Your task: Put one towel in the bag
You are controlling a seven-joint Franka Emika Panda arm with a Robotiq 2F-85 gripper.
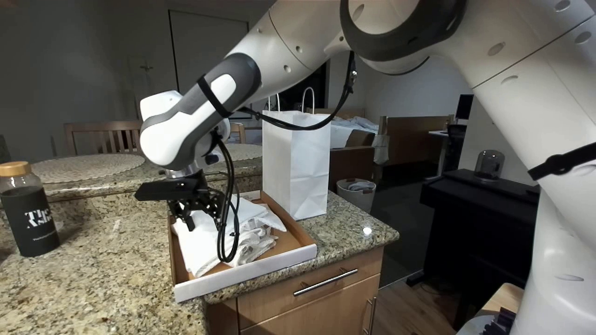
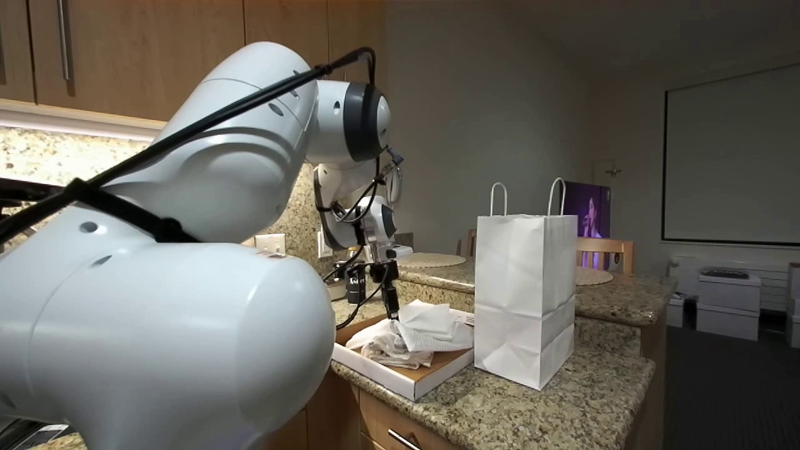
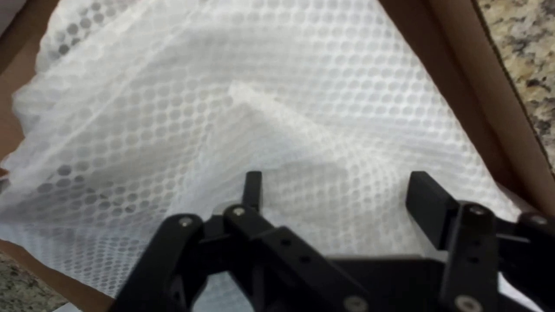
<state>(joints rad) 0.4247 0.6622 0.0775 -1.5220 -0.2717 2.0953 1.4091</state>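
Observation:
White mesh-textured towels lie in a loose, crumpled pile in a shallow cardboard tray on the counter. The towels show in both exterior views [image 1: 253,239] [image 2: 428,322] and fill most of the wrist view [image 3: 312,99]. My gripper [image 1: 204,223] is over the pile, pointing down, and also shows in an exterior view [image 2: 392,312]. In the wrist view, the gripper [image 3: 334,190] is open, with its fingers wide apart and towel fabric beneath and between them. I cannot tell whether the fingertips touch the fabric. A white paper bag [image 1: 295,163] stands upright beside the tray, handles up, also in an exterior view [image 2: 522,287]; its inside is hidden.
The tray [image 1: 247,278] has low walls, and one wall [image 3: 490,99] runs near the gripper in the wrist view. A dark bottle with a wooden cap [image 1: 30,214] stands on the granite counter [image 1: 116,279]. A raised ledge with round mats [image 1: 88,167] runs behind.

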